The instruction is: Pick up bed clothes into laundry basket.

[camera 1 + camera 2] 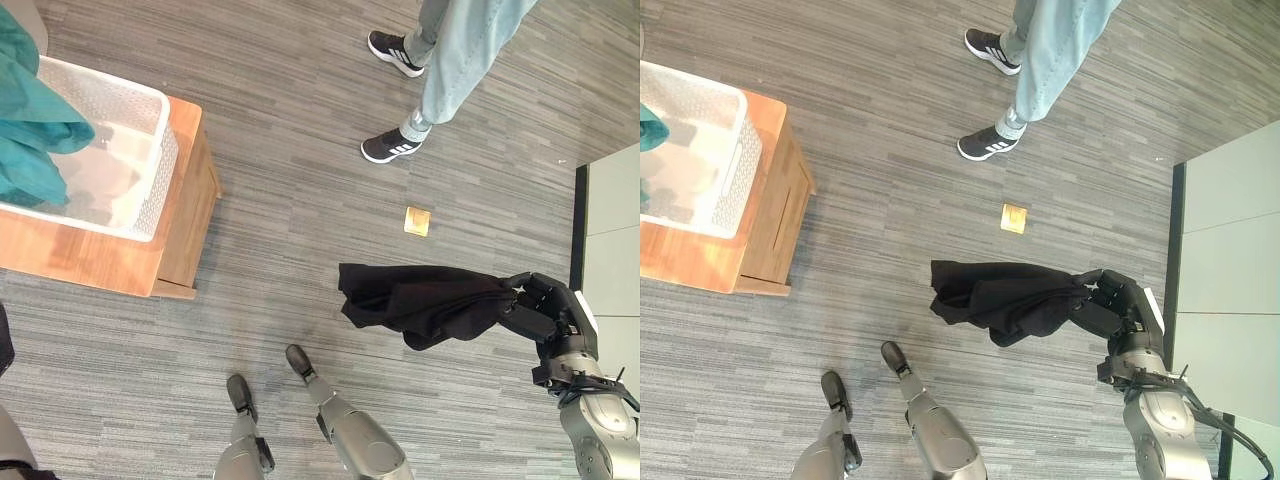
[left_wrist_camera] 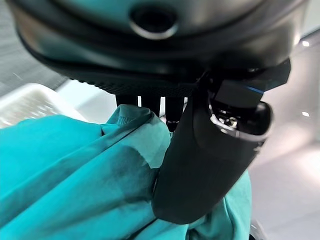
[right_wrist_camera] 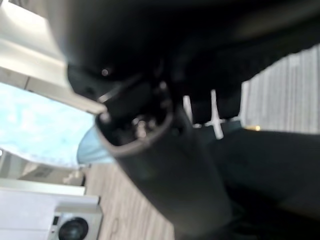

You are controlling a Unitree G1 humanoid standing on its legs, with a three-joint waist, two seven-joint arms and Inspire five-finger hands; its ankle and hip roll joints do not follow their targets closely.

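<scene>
Left eye view: right hand is clamped on a black garment, held out over the floor, well apart from the white laundry basket. Basket sits on a wooden stand, near its top edge. Teal cloth hangs over the basket's far rim, probably mid-drop. A person's legs stand beyond, a small tan square on the floor between them and the garment.

Right eye view: same scene, shifted. The grip reads clearer, fingers curled round the garment's bunched end, rest trailing out sideways. Likely carried bunched to keep it off the floor.

Left wrist view: left hand pinches the teal cloth, thumb pressed into a fold. Basket mesh at the corner, so this hand is over the basket, though the eye views don't show the hand itself.

Right wrist view: thumb closed against black fabric, confirms the hold.
</scene>
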